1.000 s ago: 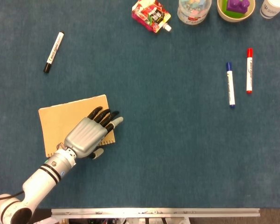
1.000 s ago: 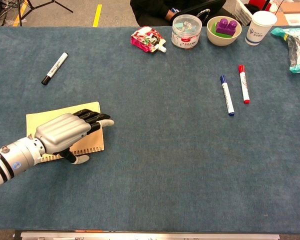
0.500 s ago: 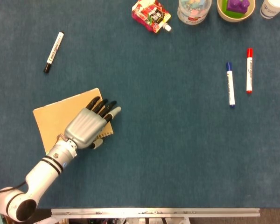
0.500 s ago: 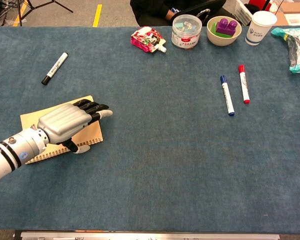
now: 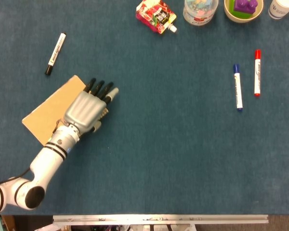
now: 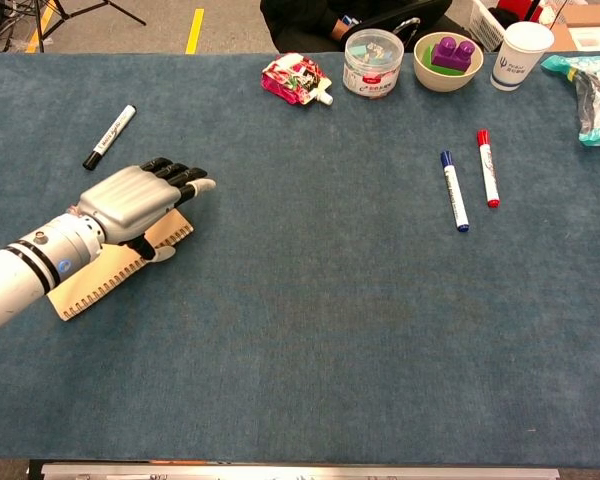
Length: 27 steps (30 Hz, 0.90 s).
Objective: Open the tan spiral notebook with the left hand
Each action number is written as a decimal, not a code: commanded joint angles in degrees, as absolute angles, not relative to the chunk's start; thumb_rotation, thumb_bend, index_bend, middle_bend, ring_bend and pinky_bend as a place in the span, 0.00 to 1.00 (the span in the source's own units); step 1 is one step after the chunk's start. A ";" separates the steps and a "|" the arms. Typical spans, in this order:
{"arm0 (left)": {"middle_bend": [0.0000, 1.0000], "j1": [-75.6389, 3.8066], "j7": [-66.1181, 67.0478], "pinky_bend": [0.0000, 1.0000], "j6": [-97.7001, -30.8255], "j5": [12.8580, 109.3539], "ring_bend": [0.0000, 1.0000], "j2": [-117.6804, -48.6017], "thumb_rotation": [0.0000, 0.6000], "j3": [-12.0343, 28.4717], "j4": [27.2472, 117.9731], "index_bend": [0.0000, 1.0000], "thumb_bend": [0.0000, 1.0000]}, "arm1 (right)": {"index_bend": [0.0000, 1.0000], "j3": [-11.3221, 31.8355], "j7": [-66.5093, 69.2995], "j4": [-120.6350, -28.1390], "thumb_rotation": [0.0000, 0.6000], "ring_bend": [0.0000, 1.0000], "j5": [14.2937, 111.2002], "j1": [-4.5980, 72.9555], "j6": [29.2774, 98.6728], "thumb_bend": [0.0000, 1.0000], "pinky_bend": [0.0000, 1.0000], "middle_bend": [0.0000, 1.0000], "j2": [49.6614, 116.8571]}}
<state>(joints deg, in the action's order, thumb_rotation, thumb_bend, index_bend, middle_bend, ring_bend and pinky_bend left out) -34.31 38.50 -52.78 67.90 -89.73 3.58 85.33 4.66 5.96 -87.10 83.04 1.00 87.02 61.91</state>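
The tan spiral notebook (image 5: 49, 111) lies closed on the blue table at the left, turned diagonally, its spiral edge facing the near side (image 6: 105, 279). My left hand (image 5: 89, 105) rests palm down on the notebook's right part, fingers stretched out past its far right corner. In the chest view the left hand (image 6: 140, 195) covers most of the cover, and the thumb sits by the spiral edge. The cover looks flat. My right hand is in neither view.
A black marker (image 5: 56, 53) lies just beyond the notebook. Blue (image 5: 237, 87) and red (image 5: 256, 72) markers lie at the right. A snack pouch (image 5: 155, 15), a jar (image 6: 372, 62), a bowl with a purple block (image 6: 448, 58) and a cup (image 6: 521, 54) line the far edge.
My left hand has swung toward the far left, and the notebook under it has slid and turned counterclockwise from nearly square to diagonal. The cover stays closed.
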 commanded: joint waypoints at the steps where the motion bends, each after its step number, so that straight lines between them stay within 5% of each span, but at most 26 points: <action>1: 0.00 -35.02 39.13 0.00 -53.06 66.07 0.00 -89.00 0.85 4.52 86.12 0.00 0.25 | 0.24 4.64 6.07 -87.07 1.00 0.15 83.19 0.94 87.12 0.22 0.27 0.25 61.87; 7: 0.00 -34.48 36.78 0.00 -52.91 64.14 0.00 -81.38 0.80 4.05 95.52 0.00 0.25 | 0.24 4.64 6.42 -86.84 1.00 0.15 83.52 1.10 86.86 0.22 0.27 0.25 62.09; 8: 0.00 -34.21 36.06 0.00 -52.82 63.80 0.00 -79.01 0.72 3.77 97.79 0.00 0.25 | 0.24 4.63 6.49 -86.75 1.00 0.15 83.62 1.18 86.77 0.22 0.27 0.25 62.16; 11: 0.00 -33.61 33.87 0.00 -52.80 63.38 0.00 -74.06 0.26 3.24 101.77 0.00 0.24 | 0.24 4.64 6.56 -86.61 1.00 0.15 83.77 1.36 86.54 0.22 0.27 0.25 62.32; 14: 0.00 -32.29 30.83 0.00 -54.31 63.50 0.00 -70.24 0.02 3.07 103.59 0.00 0.24 | 0.24 4.63 6.60 -86.52 1.00 0.15 83.96 1.58 86.27 0.22 0.27 0.25 62.52; 27: 0.18 -30.62 21.13 0.00 -48.29 56.42 0.04 -63.31 0.00 -0.04 98.66 0.14 0.20 | 0.24 4.57 5.83 -86.98 1.00 0.15 84.48 2.32 85.44 0.22 0.27 0.25 62.65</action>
<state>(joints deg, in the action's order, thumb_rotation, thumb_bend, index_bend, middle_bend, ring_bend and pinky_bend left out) -30.78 21.49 -48.67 56.80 -63.58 0.33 99.07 4.59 5.85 -86.96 84.47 2.30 85.47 62.66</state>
